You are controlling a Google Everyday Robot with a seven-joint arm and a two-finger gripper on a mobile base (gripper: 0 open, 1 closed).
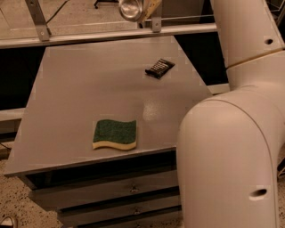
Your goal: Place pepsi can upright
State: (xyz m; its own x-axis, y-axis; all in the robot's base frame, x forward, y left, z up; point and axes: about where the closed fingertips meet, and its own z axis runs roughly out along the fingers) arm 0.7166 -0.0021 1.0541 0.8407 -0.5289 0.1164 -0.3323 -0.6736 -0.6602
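At the top edge of the camera view, the pepsi can (130, 9) hangs in the air above the far edge of the grey table (89, 89). Only its round silver end shows, facing the camera, so the can lies roughly on its side. My gripper (148, 8) is shut on it from the right, with one tan finger (150, 6) showing against the can; the rest of the gripper is cut off by the frame's top. My white arm (240, 133) fills the right side.
A green and yellow sponge (115, 134) lies near the table's front edge. A dark snack-bar wrapper (160, 67) lies at the back right. A metal rail (89, 38) runs behind the table, and drawers (111, 196) sit below its front.
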